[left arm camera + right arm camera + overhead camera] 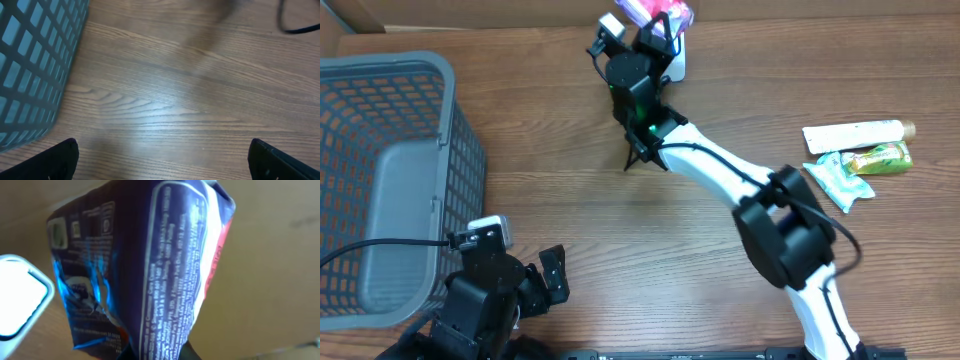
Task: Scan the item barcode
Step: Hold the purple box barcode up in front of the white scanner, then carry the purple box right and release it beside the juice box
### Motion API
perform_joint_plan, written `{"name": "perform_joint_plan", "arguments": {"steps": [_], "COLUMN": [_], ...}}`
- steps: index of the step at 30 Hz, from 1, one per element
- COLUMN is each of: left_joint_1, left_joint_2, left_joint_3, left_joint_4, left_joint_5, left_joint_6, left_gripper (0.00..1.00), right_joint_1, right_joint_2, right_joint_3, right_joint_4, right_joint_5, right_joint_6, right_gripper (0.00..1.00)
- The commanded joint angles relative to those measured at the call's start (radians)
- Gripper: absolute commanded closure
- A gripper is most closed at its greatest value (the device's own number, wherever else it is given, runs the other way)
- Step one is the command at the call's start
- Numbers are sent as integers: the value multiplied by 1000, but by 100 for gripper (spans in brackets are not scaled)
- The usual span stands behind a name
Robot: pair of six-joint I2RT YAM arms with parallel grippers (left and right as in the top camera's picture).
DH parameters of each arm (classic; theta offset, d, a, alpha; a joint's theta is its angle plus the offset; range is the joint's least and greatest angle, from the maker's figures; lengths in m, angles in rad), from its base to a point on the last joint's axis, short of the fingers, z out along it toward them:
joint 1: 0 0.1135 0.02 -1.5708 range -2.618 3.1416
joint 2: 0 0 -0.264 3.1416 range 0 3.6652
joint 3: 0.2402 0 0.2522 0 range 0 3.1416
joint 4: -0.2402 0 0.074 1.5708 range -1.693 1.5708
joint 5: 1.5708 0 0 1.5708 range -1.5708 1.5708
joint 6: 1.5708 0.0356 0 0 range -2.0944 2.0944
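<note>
**Purple packet held over white device at table's far edge**

Overhead: the purple packet (662, 12) is seen pinched in the right gripper (655, 35) at the far edge of the table (550, 140), just above a white device (676, 64) that is taken to be the scanner. The left gripper (545, 285) is parked at the near edge beside the grey basket (380, 150), its jaws spread wide and nothing between them. A tube (855, 135) and green sachets (865, 165) are left lying by the right edge, well apart from the action.

Left wrist: only bare wood and a corner of the basket are shown, with the two fingertips standing far apart at the bottom corners of the frame.

Right wrist: the packet fills the view, creased and twisted, and is gripped at its lower end by jaws pressed together on the film. Fine print is visible on the glossy back, and a blue glow falls on the side nearest the white device. No barcode can be made out.

The packet is judged light, soft and slippery, a film that buckles rather than holds flat. A hold on a sealed end seam is thought best, so that the printed panel is left uncovered and unwrinkled for reading.
</note>
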Motion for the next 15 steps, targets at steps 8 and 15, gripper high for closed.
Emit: {"name": "perform_joint_plan", "arguments": {"steps": [8,15], "left_joint_1": [-3,-3], "left_joint_2": [1,1], "left_joint_3": [-3,-3], "left_joint_4": [3,3], "left_joint_5": [-7,-7], "left_joint_6": [-18,-18], "left_gripper": [0,0], "right_joint_1": [-64,-258], "right_joint_2": [-392,-626], "right_joint_3": [8,8], "right_joint_4": [-847,-1189], "right_joint_5": [-334,-829], "right_joint_6": [624,1112], "right_gripper": [96,96]}}
